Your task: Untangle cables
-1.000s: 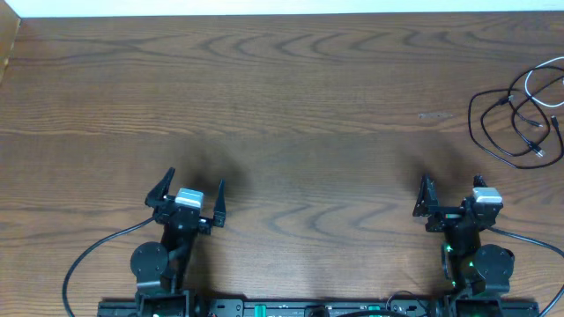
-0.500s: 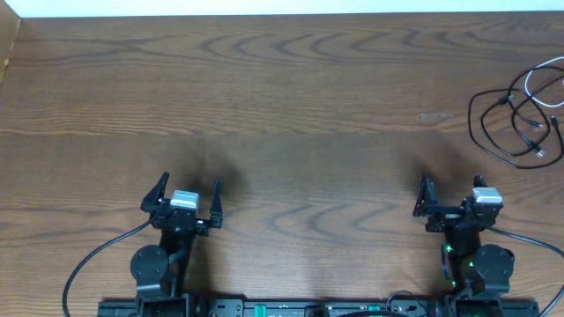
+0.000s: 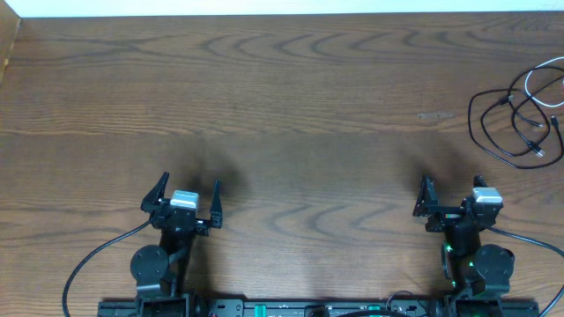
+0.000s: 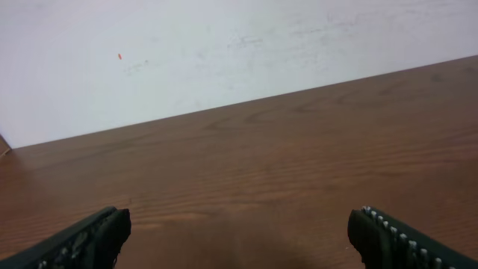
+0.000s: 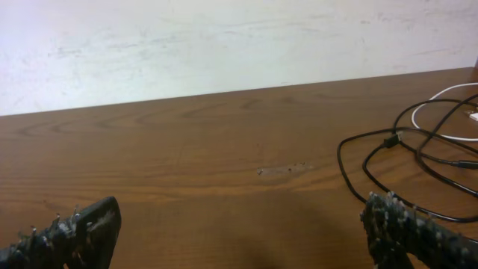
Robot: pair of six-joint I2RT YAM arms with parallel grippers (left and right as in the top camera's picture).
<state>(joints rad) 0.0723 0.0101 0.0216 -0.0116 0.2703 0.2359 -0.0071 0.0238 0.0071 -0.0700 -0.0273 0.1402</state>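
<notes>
Black and white cables (image 3: 520, 119) lie interlooped at the far right edge of the desk (image 3: 291, 106), well apart from me. My left jaws and right jaws: spread, empty. Risk: pinching both cords at a crossing tightens the tangle, or drags it off the edge.

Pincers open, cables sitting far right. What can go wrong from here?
1. The black cable and white cable overlap in loops; pulling one will likely drag the other.
2. Both lie at the overhead frame's right edge, far from the left pincer; only the right pincer looks near, so a two-arm pull may strain reach.
3. The thin cords lie flat on the table; a grasp may miss or scrape wood.
</notes>
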